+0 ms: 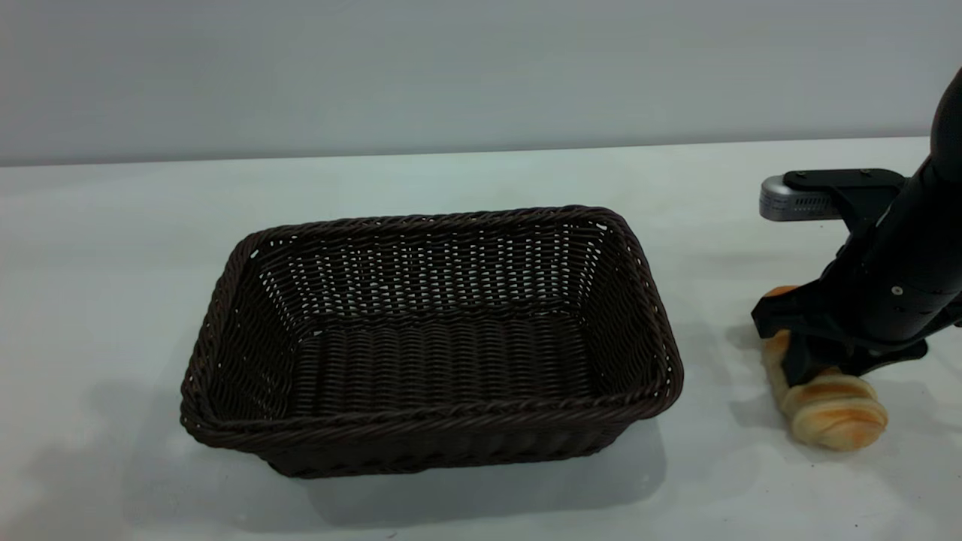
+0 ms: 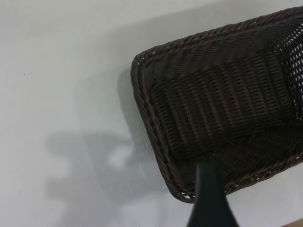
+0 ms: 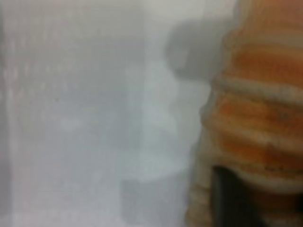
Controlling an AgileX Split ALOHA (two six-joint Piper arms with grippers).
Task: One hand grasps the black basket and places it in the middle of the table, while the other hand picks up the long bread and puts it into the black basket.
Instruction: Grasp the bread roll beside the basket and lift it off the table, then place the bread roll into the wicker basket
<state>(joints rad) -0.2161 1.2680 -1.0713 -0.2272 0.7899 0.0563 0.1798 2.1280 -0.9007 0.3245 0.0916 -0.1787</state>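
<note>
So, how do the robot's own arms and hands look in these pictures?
The right arm is thick, round and matte black, with a small screw. A small grey camera module sits on a flat black bracket. The right hand is black and angular. Of the left hand, only one tapered black finger shows.

White table (image 1: 113, 225): black basket (image 1: 432, 342), long bread (image 1: 830, 409).

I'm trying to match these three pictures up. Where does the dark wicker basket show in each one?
Exterior view: the basket sits mid-table, empty, left of the bread.
Left wrist view: the basket fills the right side, two rounded corners showing, behind a black finger.
Right wrist view: no basket; only the bread, close up.
Shared landmark: the white table.
</note>
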